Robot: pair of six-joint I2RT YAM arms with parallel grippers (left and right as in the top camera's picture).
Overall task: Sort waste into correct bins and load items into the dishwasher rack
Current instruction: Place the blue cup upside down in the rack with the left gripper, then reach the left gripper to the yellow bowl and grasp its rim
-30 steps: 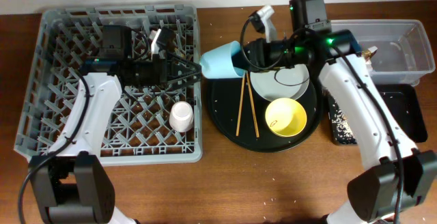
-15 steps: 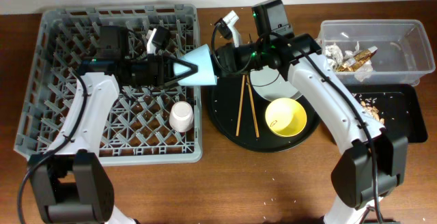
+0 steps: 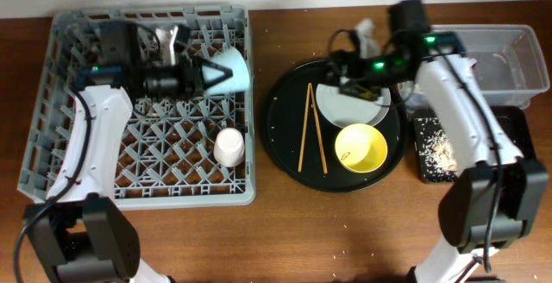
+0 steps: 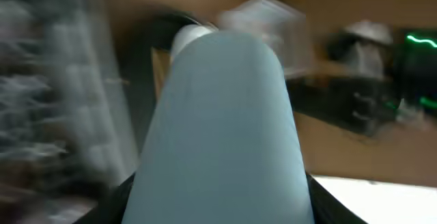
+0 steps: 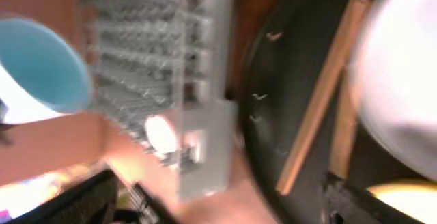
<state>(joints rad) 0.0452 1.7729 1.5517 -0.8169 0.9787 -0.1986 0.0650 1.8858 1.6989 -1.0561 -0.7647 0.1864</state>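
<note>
The left gripper (image 3: 220, 74) pinches a light blue plastic cup (image 3: 238, 66), tipped sideways, above the far right corner of the large grey pegged dishwasher rack (image 3: 172, 193). The right gripper (image 3: 345, 80) hangs over the pale round plate (image 3: 367, 109); its jaws are spread wide.

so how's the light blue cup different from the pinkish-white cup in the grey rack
The light blue cup lies sideways, held in the left gripper above the grey plastic dishwasher rack; the pinkish-white cup stands free among the pegs. The blue one looks larger. Both are at the rack's right side in the overhead view.
</note>
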